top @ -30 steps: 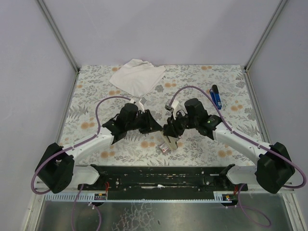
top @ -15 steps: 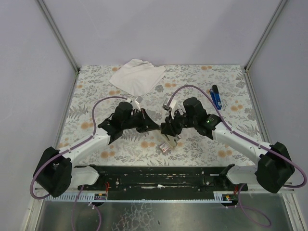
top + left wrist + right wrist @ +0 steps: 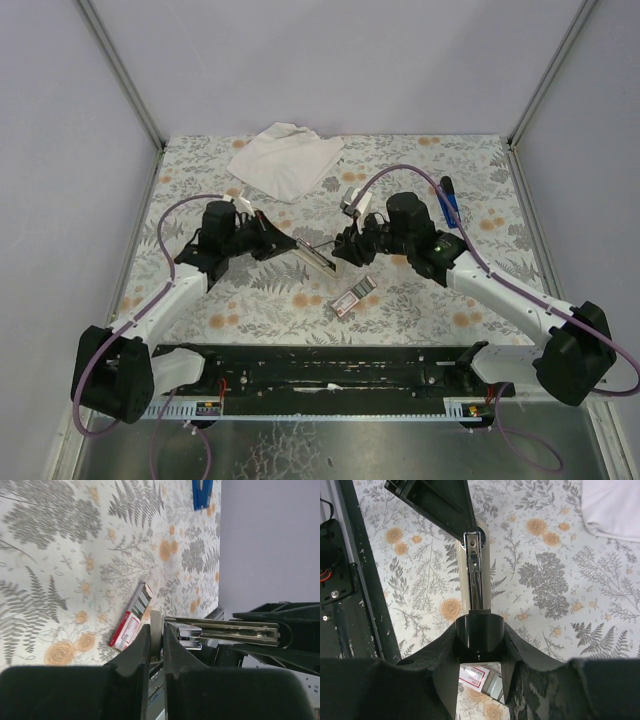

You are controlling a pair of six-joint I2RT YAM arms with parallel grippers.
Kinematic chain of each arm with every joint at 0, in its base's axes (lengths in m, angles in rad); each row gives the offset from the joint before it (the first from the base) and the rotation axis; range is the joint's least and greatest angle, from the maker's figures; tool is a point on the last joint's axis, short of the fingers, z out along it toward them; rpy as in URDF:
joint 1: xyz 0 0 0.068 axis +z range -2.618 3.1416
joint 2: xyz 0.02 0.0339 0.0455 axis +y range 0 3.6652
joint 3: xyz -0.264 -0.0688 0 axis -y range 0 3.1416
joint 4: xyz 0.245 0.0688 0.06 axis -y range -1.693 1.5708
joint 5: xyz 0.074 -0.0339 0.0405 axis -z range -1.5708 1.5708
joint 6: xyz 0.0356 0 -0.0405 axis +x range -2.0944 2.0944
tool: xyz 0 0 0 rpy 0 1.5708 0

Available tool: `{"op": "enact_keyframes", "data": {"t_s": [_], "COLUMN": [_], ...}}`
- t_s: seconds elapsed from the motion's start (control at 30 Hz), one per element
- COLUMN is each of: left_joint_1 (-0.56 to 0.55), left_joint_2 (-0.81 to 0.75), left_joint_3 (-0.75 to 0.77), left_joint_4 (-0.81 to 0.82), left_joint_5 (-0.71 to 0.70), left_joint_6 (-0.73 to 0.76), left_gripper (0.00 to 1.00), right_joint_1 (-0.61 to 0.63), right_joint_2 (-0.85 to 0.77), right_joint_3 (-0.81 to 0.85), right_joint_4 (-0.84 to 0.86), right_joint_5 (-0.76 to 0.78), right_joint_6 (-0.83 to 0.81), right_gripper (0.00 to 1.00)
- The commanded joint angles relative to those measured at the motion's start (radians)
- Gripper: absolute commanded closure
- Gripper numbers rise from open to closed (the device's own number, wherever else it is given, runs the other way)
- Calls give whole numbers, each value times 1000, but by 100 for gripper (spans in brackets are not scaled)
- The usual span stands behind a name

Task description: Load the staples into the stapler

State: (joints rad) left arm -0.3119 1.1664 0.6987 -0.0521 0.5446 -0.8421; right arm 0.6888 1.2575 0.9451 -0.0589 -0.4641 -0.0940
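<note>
The stapler (image 3: 315, 256), with a black rear end, a beige arm and a metal rail, hangs above the table between both grippers. My left gripper (image 3: 283, 243) is shut on the thin beige arm (image 3: 156, 639), with the metal rail (image 3: 225, 630) running off to its right. My right gripper (image 3: 343, 250) is shut on the stapler's black rear end (image 3: 480, 630), and the rail (image 3: 472, 572) stretches from there toward the left fingers (image 3: 437, 502). The staples (image 3: 352, 297) lie in their small red-and-white box on the table below, seen too as the staples (image 3: 132, 620) and the staples (image 3: 482, 676).
A blue stapler (image 3: 449, 199) lies at the back right of the flowered table (image 3: 200, 310). A crumpled white cloth (image 3: 285, 160) sits at the back centre. The black rail of the arm bases (image 3: 330, 365) runs along the near edge.
My left gripper has shut on the beige arm and drawn back to the left, stretching the stapler out between the two grippers. My right gripper rose slightly away from the staple box.
</note>
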Motion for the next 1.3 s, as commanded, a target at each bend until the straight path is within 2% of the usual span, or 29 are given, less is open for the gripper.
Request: {"op": "enact_keyframes", "data": {"t_s": [0.0,0.33,0.6,0.77,0.93,1.13,1.23,1.27], "left_joint_1": [107,210,262,268,270,279,285,287], "left_joint_2": [-38,-19,43,76,102,120,125,125], "left_joint_3": [-33,-69,-74,-53,-44,-44,-46,-48], "left_joint_4": [7,66,84,47,33,22,16,14], "left_joint_5": [17,26,32,16,13,-7,-18,-21], "left_joint_6": [11,-3,18,67,90,103,108,110], "left_gripper": [100,100,100,100,100,100,100,100], "right_joint_1": [-31,-102,-124,-123,-124,-124,-126,-130], "right_joint_2": [-20,138,243,259,321,350,349,350], "right_joint_3": [-30,-178,-215,-287,-310,-340,-357,-362], "right_joint_4": [122,406,462,552,587,649,675,681], "right_joint_5": [214,280,274,314,312,331,371,379], "right_joint_6": [-14,33,43,69,117,165,180,185], "right_gripper": [97,90,84,68,67,57,49,42]}}
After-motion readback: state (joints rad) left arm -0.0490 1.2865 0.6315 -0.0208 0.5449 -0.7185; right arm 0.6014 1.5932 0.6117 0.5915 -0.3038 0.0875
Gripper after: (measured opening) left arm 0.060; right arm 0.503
